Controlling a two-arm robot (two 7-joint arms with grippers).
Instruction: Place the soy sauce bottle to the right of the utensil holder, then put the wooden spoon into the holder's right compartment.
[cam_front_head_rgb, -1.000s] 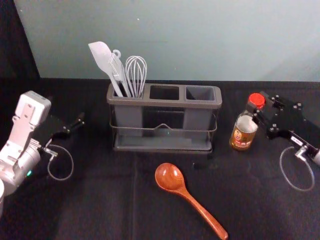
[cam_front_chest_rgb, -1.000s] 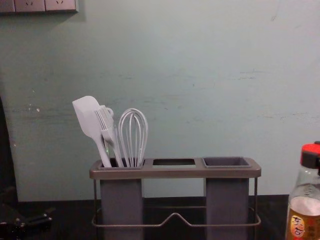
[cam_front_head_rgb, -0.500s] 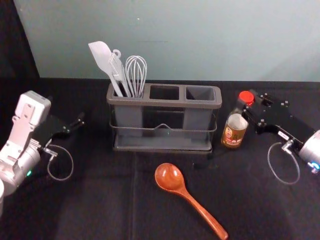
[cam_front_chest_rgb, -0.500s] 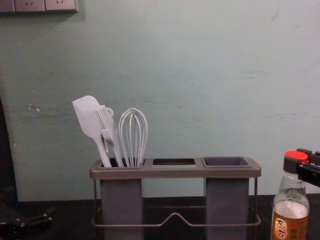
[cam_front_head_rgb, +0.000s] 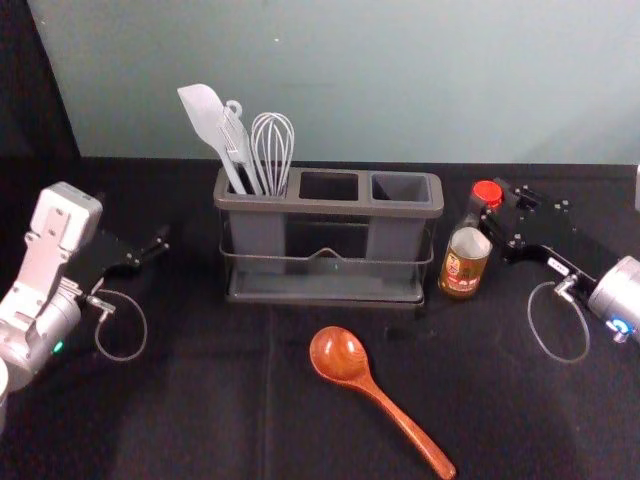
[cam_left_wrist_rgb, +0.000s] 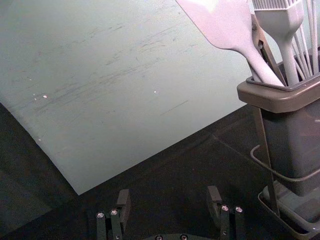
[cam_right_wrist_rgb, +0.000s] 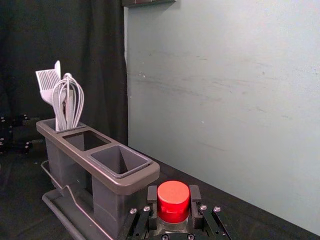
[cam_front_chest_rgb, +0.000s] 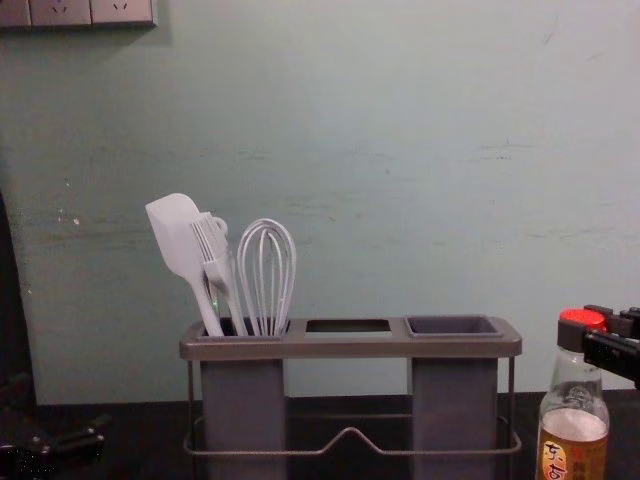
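Note:
My right gripper (cam_front_head_rgb: 508, 222) is shut on the neck of the soy sauce bottle (cam_front_head_rgb: 466, 262), which stands upright just right of the utensil holder (cam_front_head_rgb: 330, 208). In the right wrist view the red cap (cam_right_wrist_rgb: 173, 201) sits between the fingertips of the right gripper (cam_right_wrist_rgb: 173, 205). The wooden spoon (cam_front_head_rgb: 343, 356) lies in front of the holder, its handle slanting toward the near right. The holder's right compartment (cam_front_chest_rgb: 452, 326) has nothing in it. Left of the holder is my left gripper (cam_front_head_rgb: 150, 250); in the left wrist view the left gripper (cam_left_wrist_rgb: 168, 200) stands open with nothing between its fingers.
A white spatula (cam_front_head_rgb: 205, 115), a brush (cam_front_head_rgb: 236, 140) and a whisk (cam_front_head_rgb: 272, 150) stand in the holder's left compartment. Behind the dark-clothed table (cam_front_head_rgb: 200, 400) rises a pale wall (cam_front_head_rgb: 400, 80). A dark curtain hangs at the left.
The right gripper has carried the soy sauce bottle leftward, closer to the holder; the last bit of travel was small. In the chest view the bottle also sits slightly lower. The left arm stayed still.

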